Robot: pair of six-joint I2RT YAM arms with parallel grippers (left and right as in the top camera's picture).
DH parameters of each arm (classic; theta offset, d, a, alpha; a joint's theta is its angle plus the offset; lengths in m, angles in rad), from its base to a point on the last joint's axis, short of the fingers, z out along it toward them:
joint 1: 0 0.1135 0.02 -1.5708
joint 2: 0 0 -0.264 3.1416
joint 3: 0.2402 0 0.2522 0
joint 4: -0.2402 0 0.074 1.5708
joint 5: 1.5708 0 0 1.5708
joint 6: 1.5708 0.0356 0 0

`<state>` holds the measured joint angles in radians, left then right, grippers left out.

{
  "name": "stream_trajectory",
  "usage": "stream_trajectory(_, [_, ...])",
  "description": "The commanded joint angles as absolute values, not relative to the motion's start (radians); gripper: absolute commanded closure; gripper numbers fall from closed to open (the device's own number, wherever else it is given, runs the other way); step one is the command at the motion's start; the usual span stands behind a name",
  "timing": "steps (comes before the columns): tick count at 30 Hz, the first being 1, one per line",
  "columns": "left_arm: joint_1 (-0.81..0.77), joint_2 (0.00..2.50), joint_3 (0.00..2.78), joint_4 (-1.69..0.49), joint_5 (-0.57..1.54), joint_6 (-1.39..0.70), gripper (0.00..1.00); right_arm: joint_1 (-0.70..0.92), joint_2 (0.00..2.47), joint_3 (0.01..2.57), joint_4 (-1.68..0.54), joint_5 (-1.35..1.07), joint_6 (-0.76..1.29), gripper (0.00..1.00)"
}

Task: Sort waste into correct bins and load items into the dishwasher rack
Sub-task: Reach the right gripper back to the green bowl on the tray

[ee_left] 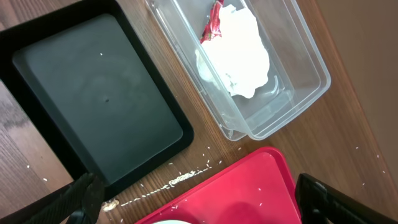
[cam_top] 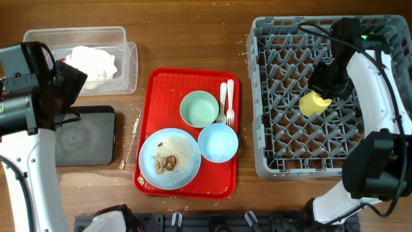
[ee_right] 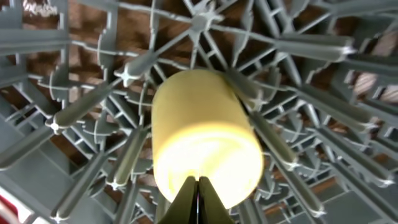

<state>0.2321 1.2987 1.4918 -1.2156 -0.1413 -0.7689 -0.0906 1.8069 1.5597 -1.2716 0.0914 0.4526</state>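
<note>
**Yellow cup among the rack pegs, right fingers closed at its edge**

Right side: small yellow cup [ee_right: 205, 146] lying tilted among the upright pegs of the grey dishwasher rack [cam_top: 259, 96], in the rack's far half as seen from overhead. Right gripper [ee_right: 198, 198] at the cup's far edge, fingertips pressed together with no gap; not possible to tell whether the cup wall is pinched between them.

Centre: red serving tray [cam_top: 158, 87] carrying a light blue plate [cam_top: 188, 154] with brownish food scraps [cam_top: 168, 162] and whitish crumbs [cam_top: 174, 147], a pale green bowl [cam_top: 199, 108], a light blue bowl [cam_top: 217, 142] against the plate's rim, and a white plastic spoon [cam_top: 223, 96] and fork [cam_top: 230, 106] side by side beside the green bowl.

Left side: clear plastic tub [ee_left: 298, 68] holding crumpled white napkins [ee_left: 242, 56] and a red-and-white wrapper [ee_left: 214, 22]; shallow black tray [ee_left: 93, 106] just beside it. Left gripper [ee_left: 199, 202] above the black tray, fingers [ee_left: 78, 199] spread wide apart.
</note>
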Motion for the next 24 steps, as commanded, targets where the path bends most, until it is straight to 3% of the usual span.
stream_trajectory(1, [0.239, 1.297, 1.495, -1.213, -0.150, -0.771, 0.00, -0.095, 1.747, 1.596, -1.284, 0.130, 0.472, 0.96])
stream_trajectory(7, [0.239, 1.297, 1.495, -1.213, -0.150, -0.771, 0.00, -0.067, 1.679, 1.599, -1.268, -0.184, 0.271, 0.95])
stream_trajectory(9, [0.239, 1.297, 1.495, -1.213, -0.150, -0.771, 0.00, -0.006, 1.628, 1.599, -1.230, -0.289, 0.215, 0.91])
stream_trajectory(10, [0.239, 1.297, 1.495, -1.213, -0.150, -0.771, 0.00, 0.026, 1.610, 1.599, -1.213, -0.310, 0.215, 0.83])
stream_trajectory(12, [0.239, 1.297, 1.495, -1.213, -0.150, -0.771, 0.00, 0.121, 1.586, 1.599, -1.155, -0.339, 0.221, 0.43])
stream_trajectory(14, [0.239, 1.297, 1.495, -1.213, -0.150, -0.771, 0.00, 0.222, 1.591, 1.599, -1.090, -0.337, 0.258, 0.32])
stream_trajectory(24, [0.239, 1.297, 1.495, -1.213, -0.150, -0.771, 0.00, 0.721, 1.831, 1.599, -0.902, -0.134, 0.387, 0.24])
